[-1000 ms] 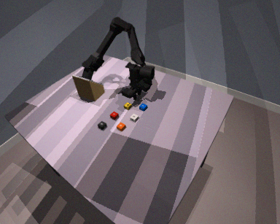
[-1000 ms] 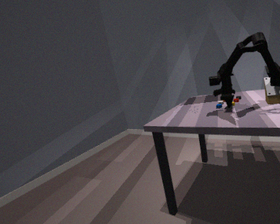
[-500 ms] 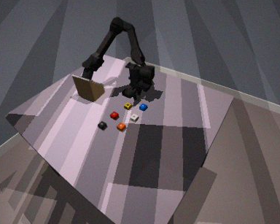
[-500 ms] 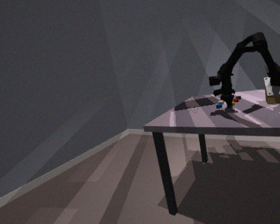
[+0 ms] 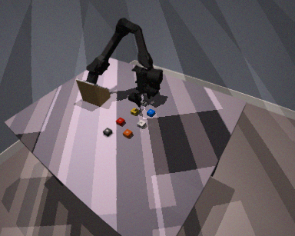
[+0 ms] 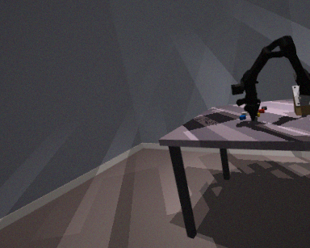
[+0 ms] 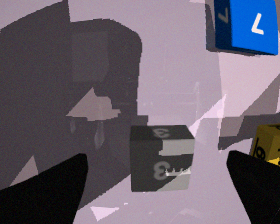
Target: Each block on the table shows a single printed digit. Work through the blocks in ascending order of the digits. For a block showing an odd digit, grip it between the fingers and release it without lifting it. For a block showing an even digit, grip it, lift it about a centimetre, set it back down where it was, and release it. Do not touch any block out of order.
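A grey block [image 7: 160,160] with a 3 stands on the table between the fingertips of my gripper [image 7: 160,161] [image 6: 253,119], which is open with a gap on each side of the block. A blue block [image 7: 250,25] [image 5: 150,112] [image 6: 242,116] shows a 7. A yellow block [image 7: 266,143] [image 5: 134,111] shows a 6 or 9, I cannot tell which, just beyond the right finger in the wrist view. A red block [image 5: 120,121], a white block [image 5: 142,124], an orange block [image 5: 127,133] and a black block [image 5: 107,131] lie farther off; their digits are too small to read.
A brown panel [image 5: 94,93] stands on the table beside the arm's base. The table [image 5: 132,184] has strong light and shadow patches. The blue and yellow blocks are the ones closest to the grey block.
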Robot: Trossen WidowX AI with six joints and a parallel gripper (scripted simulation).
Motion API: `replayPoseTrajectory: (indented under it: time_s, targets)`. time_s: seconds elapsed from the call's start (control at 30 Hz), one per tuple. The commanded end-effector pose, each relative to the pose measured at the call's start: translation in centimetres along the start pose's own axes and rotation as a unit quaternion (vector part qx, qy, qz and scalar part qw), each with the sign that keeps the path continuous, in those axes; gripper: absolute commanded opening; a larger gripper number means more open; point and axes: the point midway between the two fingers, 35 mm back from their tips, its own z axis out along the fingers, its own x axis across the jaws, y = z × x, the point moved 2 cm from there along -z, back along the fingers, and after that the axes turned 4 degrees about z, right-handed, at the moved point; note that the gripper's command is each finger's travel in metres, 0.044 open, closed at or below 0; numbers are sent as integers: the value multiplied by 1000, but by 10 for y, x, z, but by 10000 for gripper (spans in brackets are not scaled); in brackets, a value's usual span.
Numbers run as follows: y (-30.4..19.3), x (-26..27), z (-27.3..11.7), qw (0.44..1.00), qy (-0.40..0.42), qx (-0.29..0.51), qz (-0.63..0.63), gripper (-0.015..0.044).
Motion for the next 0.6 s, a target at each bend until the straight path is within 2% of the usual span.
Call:
replayPoseTrajectory:
  time_s: [0.0, 0.17, 0.23, 0.4, 0.5, 0.57]
  targets:
    - [2, 0, -23, 1000, 1, -4, -1, 400]
    - [1, 0, -34, 1000, 1, -4, -1, 400]
    - [3, 0, -44, 1000, 0, -4, -1, 348]
    - [1, -1, -113, 1000, -1, -4, -1, 216]
    - [1, 0, -115, 1000, -1, -4, -1, 138]
    - [1, 0, -115, 1000, -1, -4, -1, 120]
